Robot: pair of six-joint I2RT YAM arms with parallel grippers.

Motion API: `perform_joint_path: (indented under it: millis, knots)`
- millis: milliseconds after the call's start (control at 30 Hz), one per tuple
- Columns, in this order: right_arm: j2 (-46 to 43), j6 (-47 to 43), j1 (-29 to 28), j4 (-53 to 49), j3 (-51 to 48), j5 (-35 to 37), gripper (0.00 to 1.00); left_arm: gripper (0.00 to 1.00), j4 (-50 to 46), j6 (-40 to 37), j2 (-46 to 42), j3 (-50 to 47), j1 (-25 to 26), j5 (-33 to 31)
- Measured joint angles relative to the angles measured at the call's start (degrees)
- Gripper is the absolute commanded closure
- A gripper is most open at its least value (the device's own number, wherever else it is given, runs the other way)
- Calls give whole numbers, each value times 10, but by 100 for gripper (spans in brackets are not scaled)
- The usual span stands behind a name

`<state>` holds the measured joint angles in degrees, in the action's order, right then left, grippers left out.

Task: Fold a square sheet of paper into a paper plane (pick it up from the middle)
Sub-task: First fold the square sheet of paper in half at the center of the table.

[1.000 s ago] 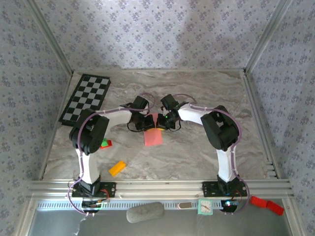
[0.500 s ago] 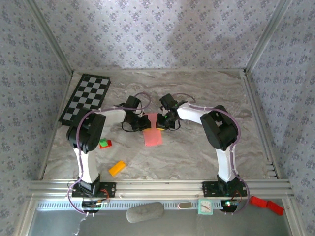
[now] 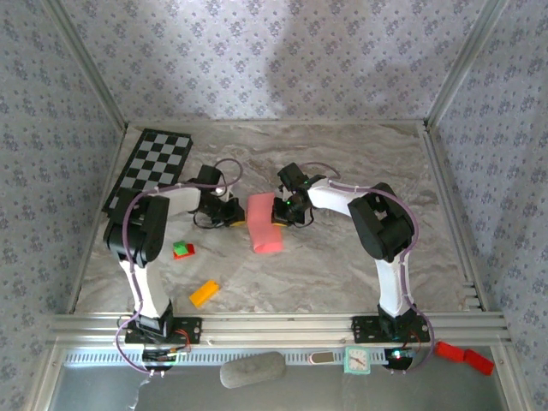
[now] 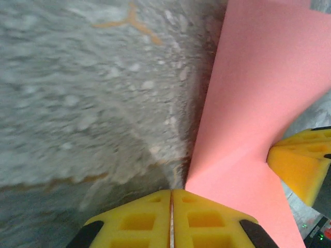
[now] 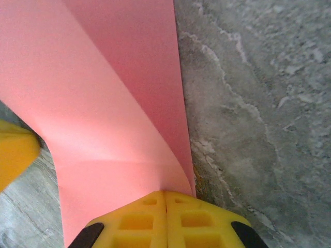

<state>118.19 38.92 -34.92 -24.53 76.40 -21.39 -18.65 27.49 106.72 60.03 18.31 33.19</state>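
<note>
Left gripper (image 3: 234, 217) (image 4: 171, 192): jaws fully closed, yellow pads pressed flat together. Its tip sits at the left edge of the square sheet of paper (image 3: 264, 224) (image 4: 258, 93). The paper edge runs in behind one pad; cannot tell if any paper is actually pinched.

Right gripper (image 3: 276, 214) (image 5: 165, 194): also closed tight, tip on the sheet's right edge. In the right wrist view the paper (image 5: 103, 93) curls up from the closed pads with a soft bend, so it looks clamped on the sheet.

Arms: both reach up from the near edge of the tabletop (image 3: 342, 265), elbows pushed outward, forearms turned in toward each other. The wrists point down and the two tips face each other across the sheet. One of the right gripper's fingers (image 4: 299, 166) shows at the right of the left wrist view, touching the paper.

The sheet is around the middle of the tabletop, slightly left of centre, between the two grippers. It is partly lifted and bent, not flat. The longer side runs toward the near edge.

Left part of the tabletop: red-and-green block (image 3: 182, 250) and orange block (image 3: 204, 293) nearer the near edge, both well apart from the sheet.
</note>
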Motion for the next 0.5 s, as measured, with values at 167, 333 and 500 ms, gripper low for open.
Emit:
perform_joint_path:
  millis: [167,333,500]
  knots:
    - [2,0,0,-4,3,0,93,89,25,21,-47,-17,7,23]
    - [4,-4,0,-8,7,0,93,89,63,46,-38,-7,49,41]
    - [4,-8,0,-8,6,0,93,89,87,61,17,14,70,47]
